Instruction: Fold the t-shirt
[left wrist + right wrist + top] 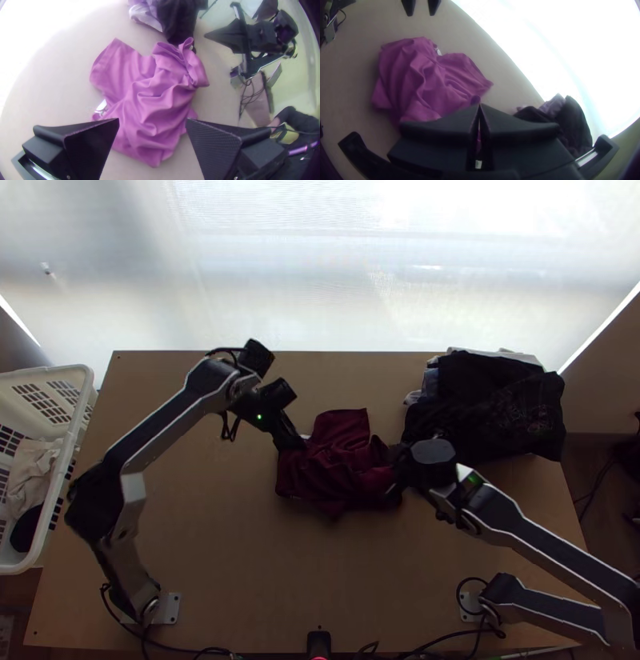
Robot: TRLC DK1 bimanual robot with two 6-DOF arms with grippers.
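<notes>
In the top view the dark red t-shirt (340,470) lies bunched and wrinkled mid-table, one flap spread toward the far edge; it looks pink in the wrist views (150,96) (420,76). At its left edge is my left gripper (293,442); the left wrist view shows that gripper (152,122) open above the cloth, its fingers apart and a white tag (101,106) beyond them. My right gripper (394,486) is over the shirt's right end. In the right wrist view the right gripper (479,105) is shut, with a cloth fold just past its tips; no cloth is visibly pinched.
A pile of dark and light clothes (496,404) lies at the table's far right. A white laundry basket (50,500) holding garments stands beside the left edge. Bare wood (264,564) shows in front of the shirt, and cables run along the near edge.
</notes>
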